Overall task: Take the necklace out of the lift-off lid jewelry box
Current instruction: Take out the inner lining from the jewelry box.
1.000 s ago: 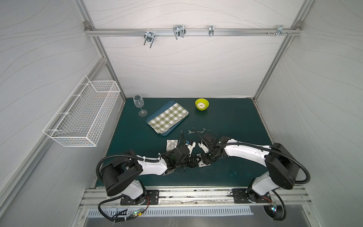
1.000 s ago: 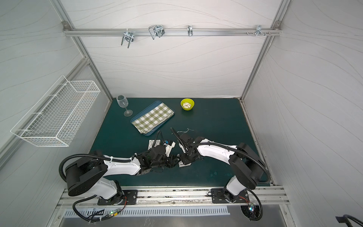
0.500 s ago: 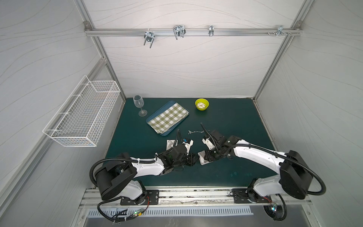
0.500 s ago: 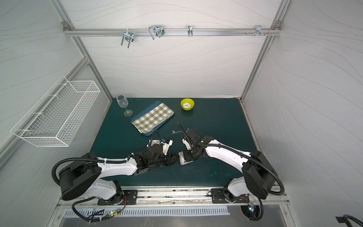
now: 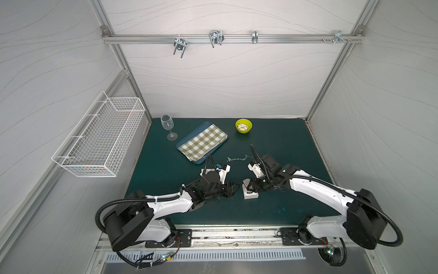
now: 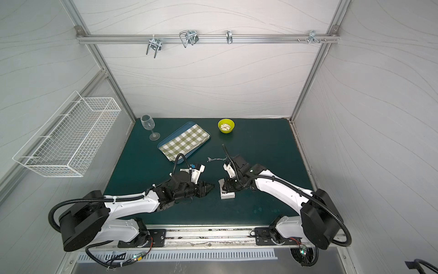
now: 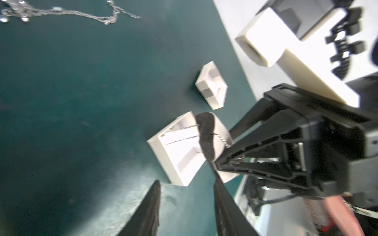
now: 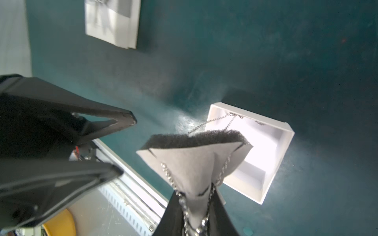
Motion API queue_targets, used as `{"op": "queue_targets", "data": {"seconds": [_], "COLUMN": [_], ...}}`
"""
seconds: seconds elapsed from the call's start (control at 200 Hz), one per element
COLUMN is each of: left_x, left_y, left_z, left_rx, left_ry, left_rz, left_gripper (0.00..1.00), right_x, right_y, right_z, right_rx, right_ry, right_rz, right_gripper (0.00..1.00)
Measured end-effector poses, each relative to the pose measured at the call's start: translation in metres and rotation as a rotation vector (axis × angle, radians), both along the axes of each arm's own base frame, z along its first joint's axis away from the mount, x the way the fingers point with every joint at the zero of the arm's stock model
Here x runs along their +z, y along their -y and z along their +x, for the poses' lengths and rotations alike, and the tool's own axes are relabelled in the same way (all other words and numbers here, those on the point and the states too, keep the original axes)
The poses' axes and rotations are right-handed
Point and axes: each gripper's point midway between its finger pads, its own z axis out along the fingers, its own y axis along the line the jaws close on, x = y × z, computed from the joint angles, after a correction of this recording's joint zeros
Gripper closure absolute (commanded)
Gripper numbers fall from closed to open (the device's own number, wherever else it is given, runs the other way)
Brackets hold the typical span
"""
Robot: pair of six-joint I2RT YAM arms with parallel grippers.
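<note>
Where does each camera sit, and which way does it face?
Top views: high above the front rail, facing down toward the back wall; left arm and right arm show.
Left wrist: on its arm, looking along its open jaws at the jewelry box; right jaws show too.
Right wrist: on its arm, looking past its jaws, shut on the foam insert, at the box; left jaws show.
Shared: both wrist views show box and insert.

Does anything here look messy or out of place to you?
Yes. A silver chain lies loose and bunched on the green mat, outside any box. Also, the right gripper pinches the foam insert folded over, and its necklace trails into the open white box rather than hanging free.
</note>
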Motion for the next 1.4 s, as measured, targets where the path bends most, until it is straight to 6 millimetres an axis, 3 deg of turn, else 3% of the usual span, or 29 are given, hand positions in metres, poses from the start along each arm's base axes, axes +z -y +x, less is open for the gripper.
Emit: {"op": "queue_targets", "data": {"seconds": [0.375,0.895,0.975,1.095,1.22,1.4], "left_x": [0.040,0.052,0.054,0.059,0.064,0.066], "left_y": [0.008,0.025,0.027,0.030,0.032,0.028], "left_z": [0.005,0.007,0.009,0.010,0.010,0.006], "left_rx": [-0.035,-0.096,-0.098,-0.106,-0.122,-0.144], "left_ry": [-0.014,-0.001,0.003,0.017,0.029,0.066], "left_rz": [-0.188,-0.255,-0.261,-0.270,-0.274,-0.221], "left_gripper": [0.56,0.65,0.70,1.00,1.00,1.00], "right_x": [0.043,0.056,0.057,0.059,0.060,0.072], "right_y": [-0.005,-0.008,-0.008,-0.008,-0.008,-0.008], "right_z": [0.002,-0.002,-0.003,-0.003,-0.003,-0.005], "right_rx": [-0.026,-0.024,-0.023,-0.021,-0.022,-0.012], "right_ry": [0.068,0.061,0.061,0.062,0.065,0.093], "right_rz": [0.144,0.197,0.201,0.207,0.209,0.245], "right_gripper": [0.77,0.77,0.76,0.75,0.69,0.52]}}
